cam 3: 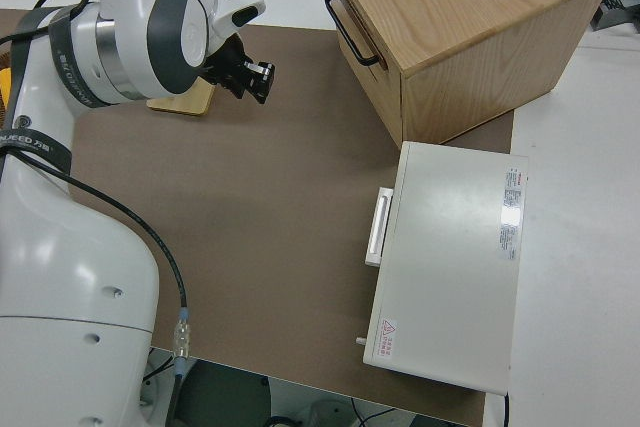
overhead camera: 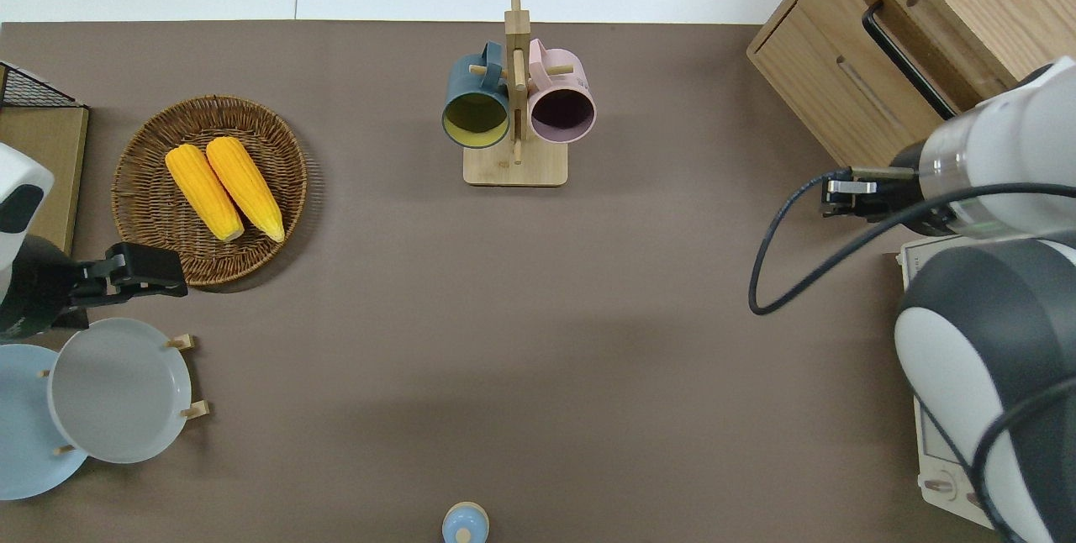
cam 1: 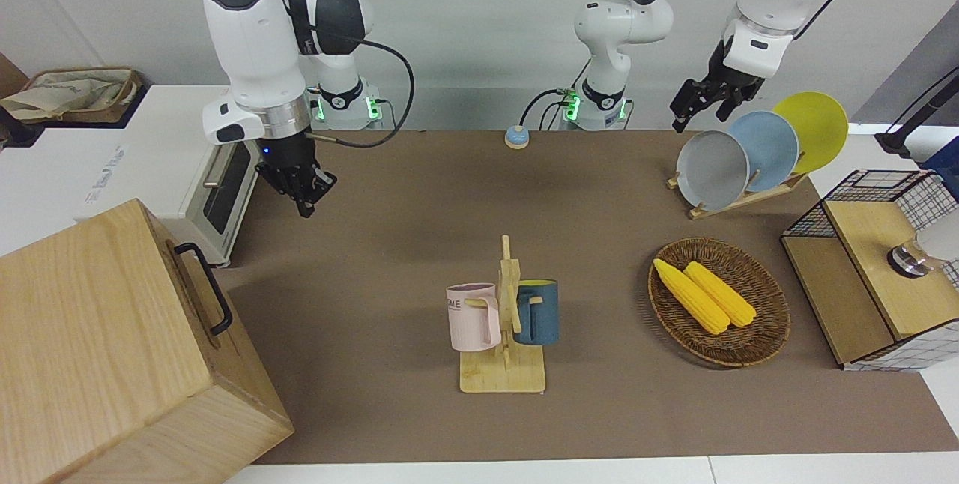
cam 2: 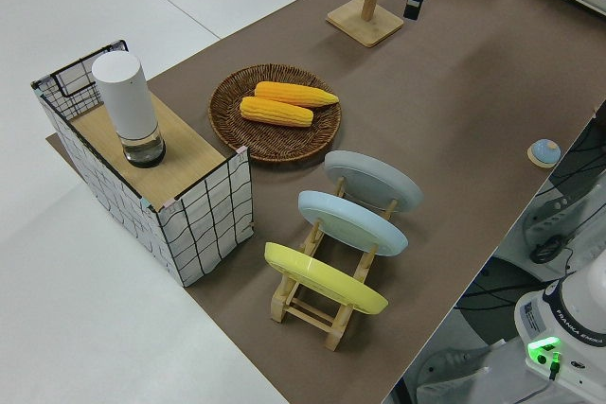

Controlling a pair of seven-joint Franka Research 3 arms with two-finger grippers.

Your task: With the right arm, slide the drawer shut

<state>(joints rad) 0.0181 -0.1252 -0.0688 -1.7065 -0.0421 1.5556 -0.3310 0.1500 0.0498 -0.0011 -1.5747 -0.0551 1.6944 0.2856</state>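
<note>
Currently the drawer (cam 1: 196, 297) sits flush in the wooden cabinet (cam 1: 97, 342) at lower left of the front view, black handle (cam 1: 204, 286) standing free. Overhead view shows the same drawer (overhead camera: 849, 76) at upper right, its front level with the cabinet face, a detail the front view gives only at an angle. Right side view adds the toaster oven (cam 3: 450, 267) at centre right, just beside the cabinet (cam 3: 465, 32) on the side nearer the robots; the front view shows it behind the cabinet.

Right gripper (cam 1: 303, 188) hangs in the air at upper left of the front view, small blue light above it. In the overhead view it (overhead camera: 841, 194) is over bare brown mat (overhead camera: 538, 316), near the cabinet corner, touching nothing. Jaws: nothing is held; whether they are apart or together I cannot tell from any view.

Left arm is parked; its gripper (cam 1: 693, 106) shows at upper right of the front view, jaws fully open, empty.
</note>
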